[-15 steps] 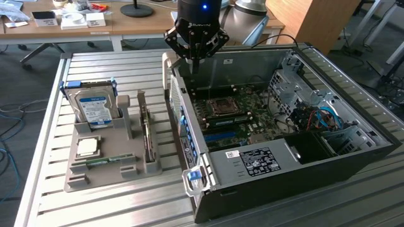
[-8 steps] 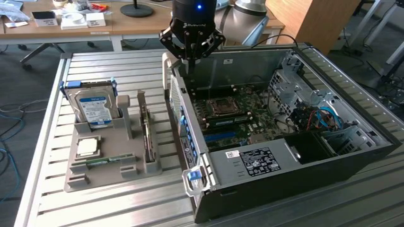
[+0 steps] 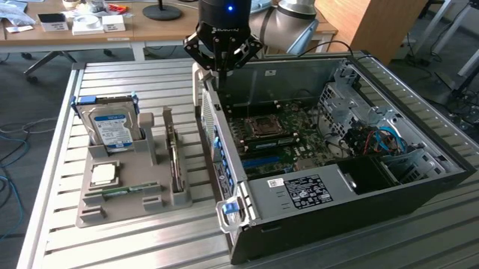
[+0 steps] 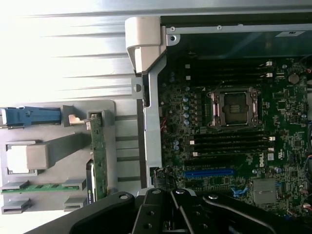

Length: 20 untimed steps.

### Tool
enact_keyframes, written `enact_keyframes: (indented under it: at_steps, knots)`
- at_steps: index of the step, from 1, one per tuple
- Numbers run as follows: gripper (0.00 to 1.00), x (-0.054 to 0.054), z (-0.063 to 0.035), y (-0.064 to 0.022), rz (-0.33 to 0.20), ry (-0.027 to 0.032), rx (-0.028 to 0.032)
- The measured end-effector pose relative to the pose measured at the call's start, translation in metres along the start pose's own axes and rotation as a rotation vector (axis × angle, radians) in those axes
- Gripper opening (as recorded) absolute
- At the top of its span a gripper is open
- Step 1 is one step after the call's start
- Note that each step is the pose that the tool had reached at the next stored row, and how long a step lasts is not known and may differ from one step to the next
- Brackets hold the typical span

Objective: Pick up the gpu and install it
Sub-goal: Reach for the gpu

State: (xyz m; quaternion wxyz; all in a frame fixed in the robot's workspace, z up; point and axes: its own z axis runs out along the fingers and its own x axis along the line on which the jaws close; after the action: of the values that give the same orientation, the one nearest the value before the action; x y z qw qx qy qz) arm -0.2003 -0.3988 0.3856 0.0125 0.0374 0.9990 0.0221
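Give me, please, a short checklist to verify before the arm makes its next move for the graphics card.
1. The graphics card stands in the grey holder, untouched: ok.
2. The gripper holds nothing: ok.
3. The gripper is open for a grasp: not ok, it is shut.
4. The gripper is above the card: not ok, it hangs over the edge of the computer case.
5. The blue slot on the board is free: ok.

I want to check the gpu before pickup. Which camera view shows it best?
The exterior view: the gpu stands on edge in the grey holder, with its side face visible. In the wrist view it is seen from above, as a thin green edge.
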Motion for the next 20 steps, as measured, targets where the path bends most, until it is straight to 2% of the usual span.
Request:
enact_keyframes:
  at_steps: [7,20]
  knots:
    - [0.11,0.001,-0.0001,-0.0001,0.0,0.0001,0.0001]
    - [0.11,0.012,-0.0002,-0.0009,0.0,0.0,-0.0002]
